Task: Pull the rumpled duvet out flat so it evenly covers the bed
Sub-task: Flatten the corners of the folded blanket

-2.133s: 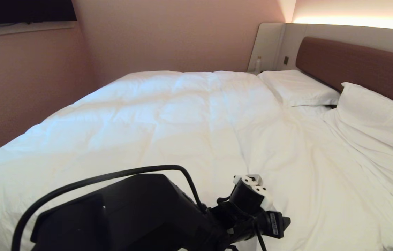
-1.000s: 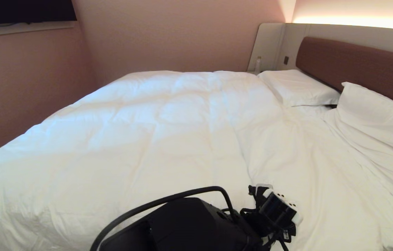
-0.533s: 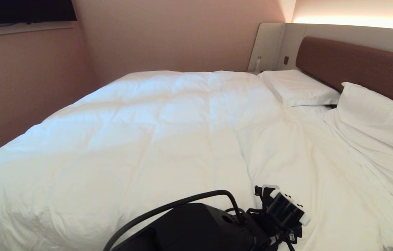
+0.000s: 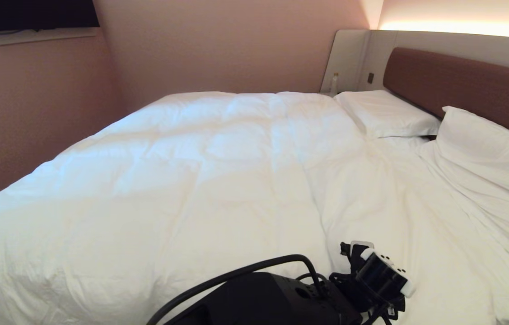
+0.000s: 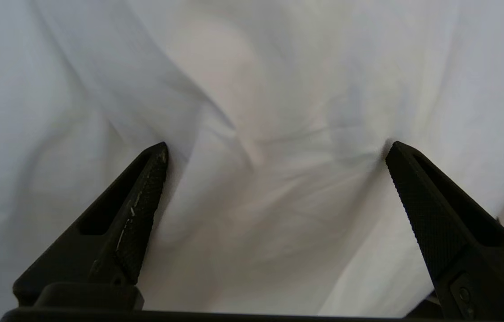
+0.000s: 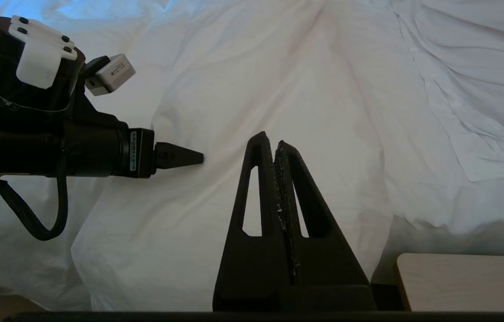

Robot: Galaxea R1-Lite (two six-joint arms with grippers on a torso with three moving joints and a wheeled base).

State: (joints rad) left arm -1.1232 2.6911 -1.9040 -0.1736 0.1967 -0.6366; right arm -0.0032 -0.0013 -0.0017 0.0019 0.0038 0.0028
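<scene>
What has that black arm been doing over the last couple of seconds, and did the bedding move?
The left gripper has slid rightward and toward the near edge of the duvet, its fingers spread wide against the cloth, gripping nothing. The duvet, pillows and shut right gripper stayed put.

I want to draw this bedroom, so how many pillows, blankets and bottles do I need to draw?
Pillows: 2, one far and one near, both by the headboard.
Duvet: 1, big, white and puffy.
Bottle: 1, small, in the corner by the bed's head.
Total: 4 things.
</scene>
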